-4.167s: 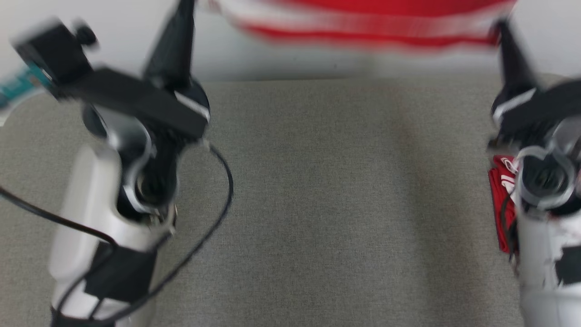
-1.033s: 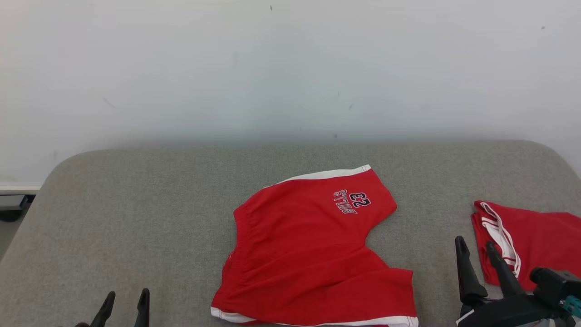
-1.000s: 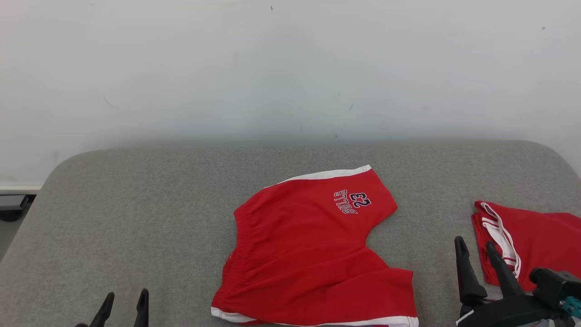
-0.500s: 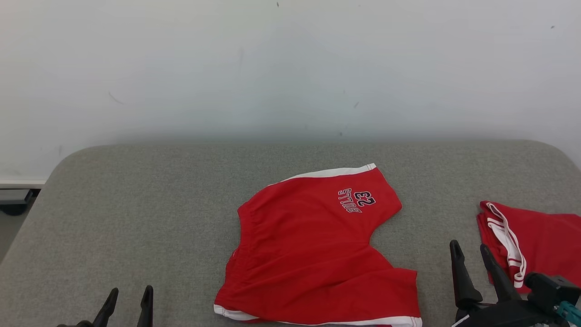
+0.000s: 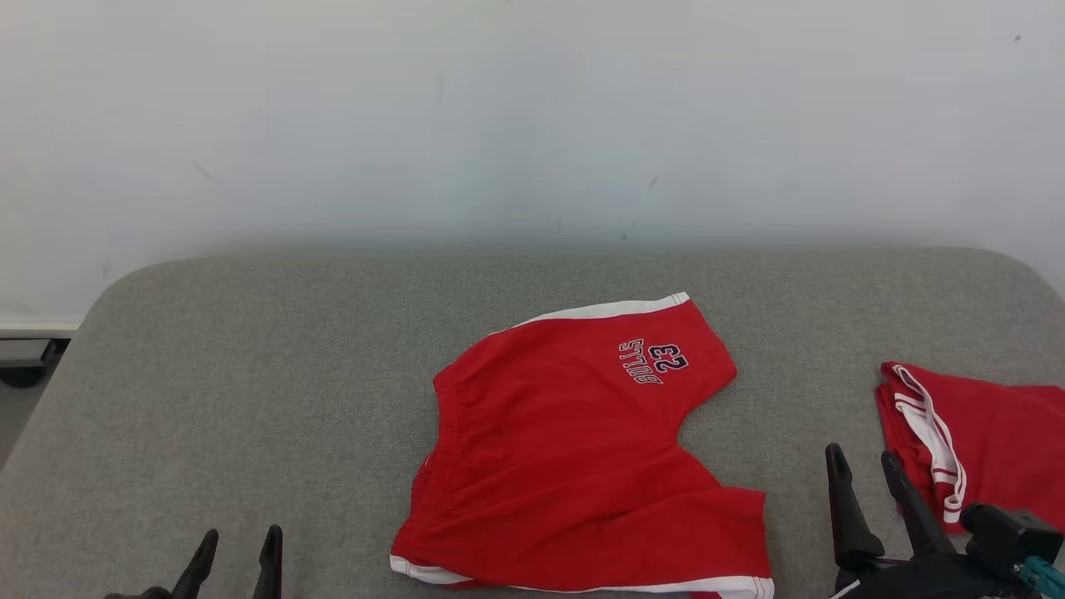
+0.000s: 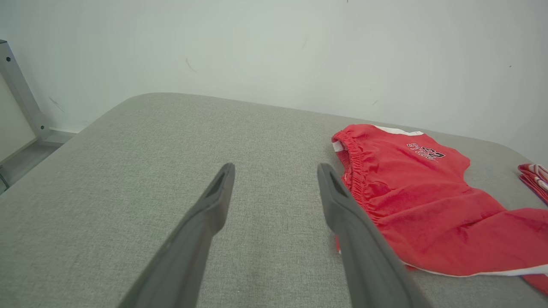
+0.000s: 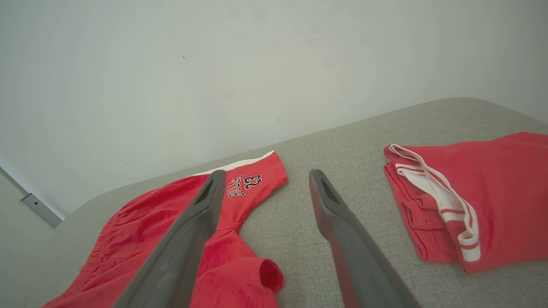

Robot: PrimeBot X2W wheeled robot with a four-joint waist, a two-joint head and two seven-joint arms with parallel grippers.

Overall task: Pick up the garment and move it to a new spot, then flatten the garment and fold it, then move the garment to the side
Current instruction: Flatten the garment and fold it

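Red white-hemmed fabric shorts (image 5: 566,449) are lying on the grey cloth-covered table (image 5: 250,374). The dark left gripper (image 5: 241,537) and right gripper (image 5: 860,457) are hovering either side, fingers (image 6: 205,222) spread apart, empty.

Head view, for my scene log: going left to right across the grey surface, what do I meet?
left gripper → red shorts with the number 23 → right gripper → folded red garment with white stripes
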